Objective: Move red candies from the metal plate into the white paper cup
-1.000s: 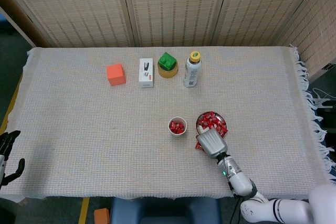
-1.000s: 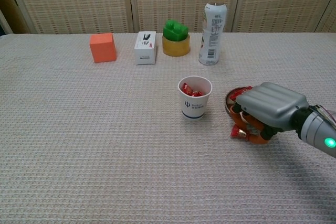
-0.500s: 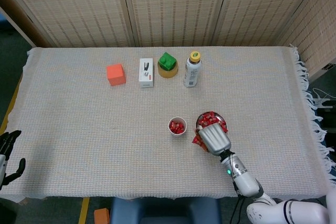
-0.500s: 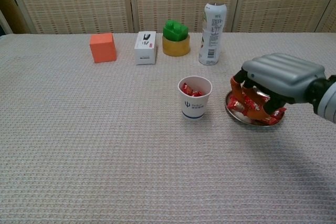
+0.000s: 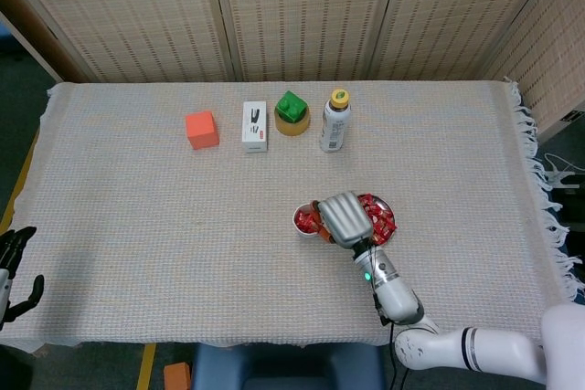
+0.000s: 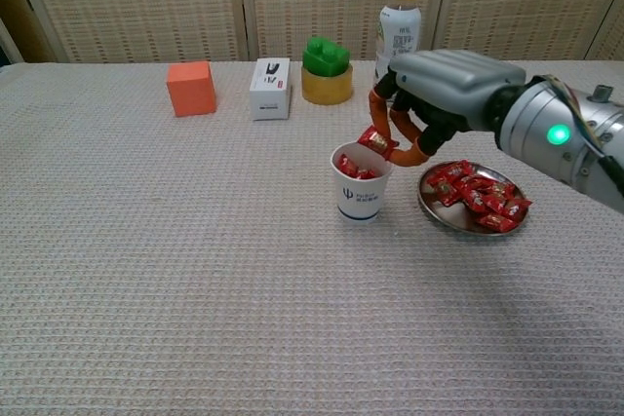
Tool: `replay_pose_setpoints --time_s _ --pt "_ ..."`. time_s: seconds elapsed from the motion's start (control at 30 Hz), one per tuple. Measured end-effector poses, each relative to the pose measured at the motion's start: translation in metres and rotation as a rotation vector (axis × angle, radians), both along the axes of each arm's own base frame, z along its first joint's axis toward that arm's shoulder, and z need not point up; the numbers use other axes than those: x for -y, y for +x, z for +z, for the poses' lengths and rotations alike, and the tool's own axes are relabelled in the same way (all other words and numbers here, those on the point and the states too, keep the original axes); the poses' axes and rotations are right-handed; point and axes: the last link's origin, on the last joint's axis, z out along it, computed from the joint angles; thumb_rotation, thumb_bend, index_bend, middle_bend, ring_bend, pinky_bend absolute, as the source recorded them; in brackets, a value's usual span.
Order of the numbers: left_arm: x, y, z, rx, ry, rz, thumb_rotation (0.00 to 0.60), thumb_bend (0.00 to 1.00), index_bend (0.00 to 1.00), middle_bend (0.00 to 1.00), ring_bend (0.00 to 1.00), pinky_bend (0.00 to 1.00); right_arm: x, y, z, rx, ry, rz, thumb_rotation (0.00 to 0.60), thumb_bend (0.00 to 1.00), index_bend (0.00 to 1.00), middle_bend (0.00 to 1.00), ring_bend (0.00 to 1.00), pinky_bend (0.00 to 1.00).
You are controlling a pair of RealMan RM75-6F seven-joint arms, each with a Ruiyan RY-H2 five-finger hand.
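Note:
A white paper cup [image 6: 362, 190] [image 5: 303, 223] stands mid-table with red candies inside. Right of it sits the metal plate [image 6: 436, 210] [image 5: 387, 209], heaped with red candies [image 6: 477, 195]. My right hand [image 6: 444, 93] [image 5: 341, 218] hovers just above the cup's right rim and pinches one red candy [image 6: 375, 141] between its orange-tipped fingers, over the cup's mouth. In the head view the hand covers part of the cup and the plate's left side. My left hand [image 5: 13, 267] hangs off the table's left front corner, fingers apart, holding nothing.
Along the back stand an orange cube [image 6: 191, 88], a white box [image 6: 270, 89], a green block on a yellow roll [image 6: 326, 71] and a bottle with a yellow cap [image 6: 397, 31]. The bottle stands just behind my right hand.
My right hand rose from the plate's near edge, carried a red candy leftward and now holds it above the cup. The left hand stayed still.

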Motion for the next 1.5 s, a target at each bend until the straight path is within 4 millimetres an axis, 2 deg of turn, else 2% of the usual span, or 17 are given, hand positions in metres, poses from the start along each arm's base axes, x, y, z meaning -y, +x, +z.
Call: replay_pose_setpoints --time_s 0.23,0.37,0.47,0.67,0.8,0.97,1.2,1.37,1.5 --pt "0.001 -0.001 0.004 0.014 0.008 -0.004 0.600 0.51 0.00 0.05 0.02 0.24 0.011 0.011 -0.022 -0.040 -0.007 -0.020 0.600 0.25 0.56 0.78 0.85 1.00" --pt "0.001 -0.001 0.003 0.016 0.007 -0.001 0.600 0.51 0.00 0.05 0.02 0.25 0.011 0.008 -0.025 -0.061 -0.006 -0.023 0.600 0.25 0.42 0.78 0.85 1.00" --pt "0.001 0.000 0.003 0.014 0.007 0.000 0.600 0.51 0.00 0.05 0.02 0.25 0.011 0.006 -0.023 -0.069 -0.008 -0.027 0.600 0.25 0.33 0.78 0.84 1.00" --pt "0.001 0.000 0.002 0.009 0.007 0.000 0.600 0.51 0.00 0.05 0.02 0.25 0.010 0.001 -0.013 -0.063 -0.020 -0.028 0.600 0.25 0.27 0.78 0.83 1.00" --pt "0.001 -0.001 0.003 0.013 0.009 0.003 0.600 0.51 0.00 0.05 0.02 0.25 0.010 -0.015 0.002 -0.079 -0.050 -0.042 0.600 0.25 0.20 0.78 0.82 1.00" --pt "0.000 0.000 0.001 0.004 0.002 0.001 0.600 0.51 0.00 0.05 0.02 0.25 0.010 -0.045 0.018 -0.116 -0.069 -0.093 0.600 0.25 0.22 0.78 0.82 1.00" --pt "0.000 0.001 -0.002 -0.011 -0.005 0.005 0.600 0.51 0.00 0.05 0.02 0.25 0.016 -0.079 0.013 -0.182 -0.055 -0.166 0.600 0.25 0.25 0.78 0.82 1.00" --pt "0.000 0.000 -0.001 -0.007 0.001 0.010 0.600 0.51 0.00 0.05 0.02 0.25 0.023 -0.090 0.002 -0.199 -0.036 -0.200 0.600 0.25 0.25 0.78 0.82 1.00" --pt "-0.001 0.000 0.000 -0.002 0.002 0.008 0.600 0.51 0.00 0.05 0.02 0.25 0.024 -0.092 -0.008 -0.202 -0.015 -0.208 0.600 0.25 0.30 0.78 0.82 1.00"
